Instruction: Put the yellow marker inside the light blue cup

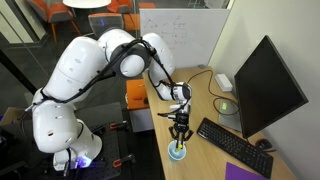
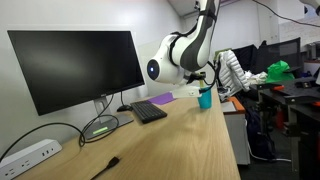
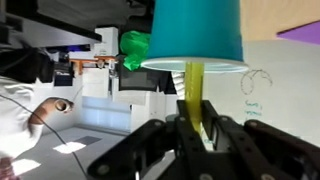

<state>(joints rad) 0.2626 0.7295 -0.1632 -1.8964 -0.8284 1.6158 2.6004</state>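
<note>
The fingers [image 3: 213, 130] pinch the yellow marker [image 3: 193, 90] upright, its tip seemingly just inside the light blue cup [image 3: 195, 30] on the worktop [image 2: 180, 140]; letting go remains.

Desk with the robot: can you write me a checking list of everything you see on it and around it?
Surface: wooden desk, light brown.
Job's things: yellow marker held upright, its tip at the mouth of the light blue cup; the cup stands near the keyboard.
Clutter: monitor, black mouse, purple flat thing.
Gripper: jaws shut on the marker, right above the cup.
Cables: black cable lies near a white power strip.
Surroundings: whiteboard behind the desk.
</note>
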